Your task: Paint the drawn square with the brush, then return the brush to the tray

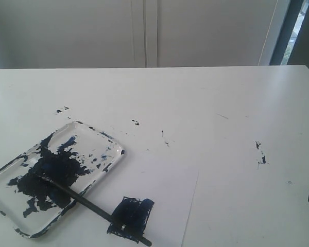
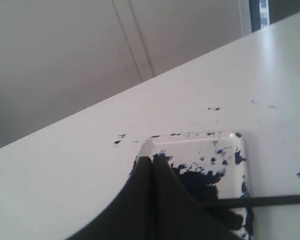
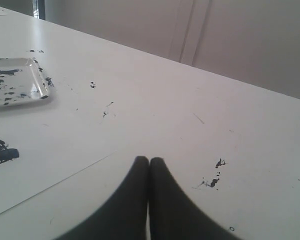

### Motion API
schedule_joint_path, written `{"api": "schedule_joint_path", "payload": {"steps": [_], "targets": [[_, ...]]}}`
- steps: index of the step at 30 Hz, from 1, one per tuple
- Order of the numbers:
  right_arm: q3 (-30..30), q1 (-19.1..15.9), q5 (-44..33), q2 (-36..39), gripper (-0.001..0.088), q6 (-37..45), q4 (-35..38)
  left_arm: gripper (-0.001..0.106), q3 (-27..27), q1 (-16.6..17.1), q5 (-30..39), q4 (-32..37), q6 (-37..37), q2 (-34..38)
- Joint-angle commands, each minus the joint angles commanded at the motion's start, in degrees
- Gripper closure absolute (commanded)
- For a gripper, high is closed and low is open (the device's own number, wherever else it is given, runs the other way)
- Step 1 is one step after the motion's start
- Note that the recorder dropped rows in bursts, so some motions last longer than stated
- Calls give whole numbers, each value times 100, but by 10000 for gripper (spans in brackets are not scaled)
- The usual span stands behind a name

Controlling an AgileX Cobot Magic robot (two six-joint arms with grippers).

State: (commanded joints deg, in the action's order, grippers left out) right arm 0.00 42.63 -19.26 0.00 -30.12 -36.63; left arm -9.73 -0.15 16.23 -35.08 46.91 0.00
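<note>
Two black claws both have their fingers pressed together, gripping nothing. The left claw hangs close to the shallow clear rectangular tray smeared with dark blue paint. The long thin black brush lies free just beside that claw, its tip in the tray's paint and its handle crossing the small drawn square, filled dark blue on the white paper sheet. The right claw sits high over the white desk, well apart from square and tray.

No legible text or markings
</note>
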Motion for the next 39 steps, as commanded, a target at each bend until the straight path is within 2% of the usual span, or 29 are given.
{"api": "schedule_joint_path", "payload": {"steps": [3, 5, 6, 9, 14, 16, 18, 20, 21, 24, 29, 33, 39], "targets": [[0, 0, 0, 0, 868, 0, 0, 1053, 0, 0, -41, 894, -1497, 0], [0, 0, 0, 0, 868, 0, 0, 1053, 0, 15, -30, 1998, -2934, 0], [0, 0, 0, 0, 868, 0, 0, 1053, 0, 23, -15, 2253, -3298, 0], [0, 0, 0, 0, 868, 0, 0, 1053, 9, 198, -28, 2663, -3692, 0], [0, 0, 0, 0, 868, 0, 0, 1053, 468, 304, -1023, 2938, -3701, 0], [0, 0, 0, 0, 868, 0, 0, 1053, 654, 304, -1377, 3117, -3959, 0], [0, 0, 0, 0, 868, 0, 0, 1053, 814, 304, -1707, 3364, -4479, 0], [0, 0, 0, 0, 868, 0, 0, 1053, 902, 304, -1839, 3964, -4974, 0], [0, 0, 0, 0, 868, 0, 0, 1053, 936, 304, -1853, 4413, -5526, 0], [0, 0, 0, 0, 868, 0, 0, 1053, 973, 304, -1923, 5117, -6406, 0], [0, 0, 0, 0, 868, 0, 0, 1053, 973, 289, -1667, 5017, -6299, 0], [0, 0, 0, 0, 868, 0, 0, 1053, 973, 289, -1211, 4145, -5691, 0], [0, 0, 0, 0, 868, 0, 0, 1053, 973, 289, -523, 4107, -5464, 0]]}}
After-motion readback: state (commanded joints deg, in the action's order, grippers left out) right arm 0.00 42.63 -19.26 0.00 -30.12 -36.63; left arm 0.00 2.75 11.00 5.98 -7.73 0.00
